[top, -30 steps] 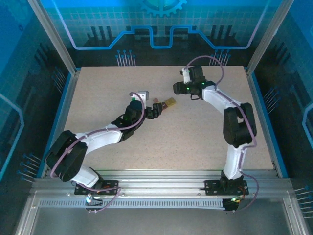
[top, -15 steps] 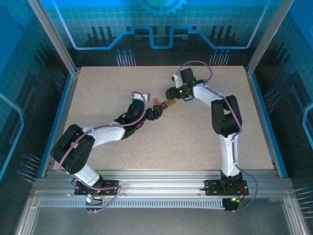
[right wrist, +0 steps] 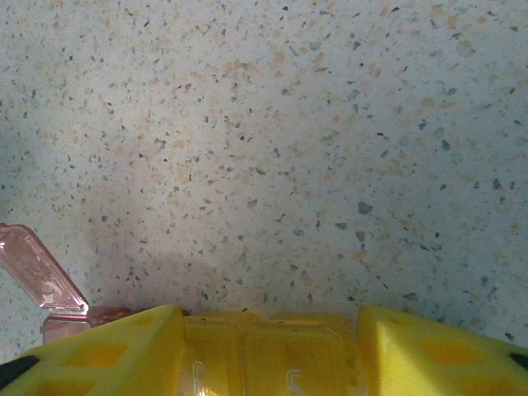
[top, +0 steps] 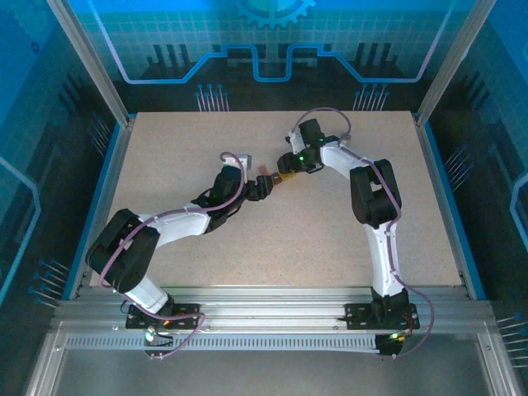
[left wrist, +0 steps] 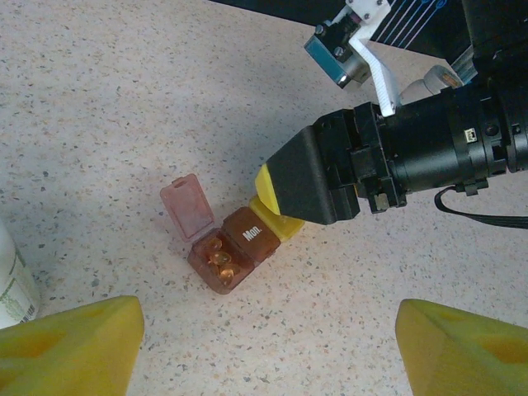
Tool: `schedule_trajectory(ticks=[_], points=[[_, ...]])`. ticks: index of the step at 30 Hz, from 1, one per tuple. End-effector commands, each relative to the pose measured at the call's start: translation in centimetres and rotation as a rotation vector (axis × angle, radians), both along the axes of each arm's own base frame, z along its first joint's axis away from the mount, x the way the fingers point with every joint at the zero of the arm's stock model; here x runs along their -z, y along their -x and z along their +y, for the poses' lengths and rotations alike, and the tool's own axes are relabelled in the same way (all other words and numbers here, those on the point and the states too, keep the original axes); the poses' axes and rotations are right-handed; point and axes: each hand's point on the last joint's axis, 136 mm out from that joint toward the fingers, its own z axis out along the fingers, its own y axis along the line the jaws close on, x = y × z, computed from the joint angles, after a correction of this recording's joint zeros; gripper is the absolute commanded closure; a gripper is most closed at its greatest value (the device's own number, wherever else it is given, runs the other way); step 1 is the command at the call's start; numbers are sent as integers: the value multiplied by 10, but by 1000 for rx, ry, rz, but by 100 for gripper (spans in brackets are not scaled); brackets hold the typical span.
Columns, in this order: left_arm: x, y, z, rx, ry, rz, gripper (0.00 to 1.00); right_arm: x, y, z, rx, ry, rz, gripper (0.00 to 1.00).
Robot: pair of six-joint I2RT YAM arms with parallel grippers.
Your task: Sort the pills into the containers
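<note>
Well, my right claw sits at both sides of the yellow box, beside the dark red box. It looks light and slippery. Squeezing yet? I cannot tell.

Place: robot lab test cell.
Enclosure: aluminium posts carry blue see-through panels printed with a gear and circuit lines.
Bench: speckled table with blue edging.
Rig: 2 white-and-black arms bolted to a slotted aluminium rail, cables exposed.
</note>
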Motion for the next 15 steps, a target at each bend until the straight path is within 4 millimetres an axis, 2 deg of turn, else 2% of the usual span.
schedule_trajectory(ticks=[1, 15], points=[[-8, -5, 0, 0, 20, -11, 19, 10, 25, 0, -34, 27, 54, 46], [1, -4, 0, 1, 2, 17, 22, -1, 76, -26, -58, 43, 24, 48]])
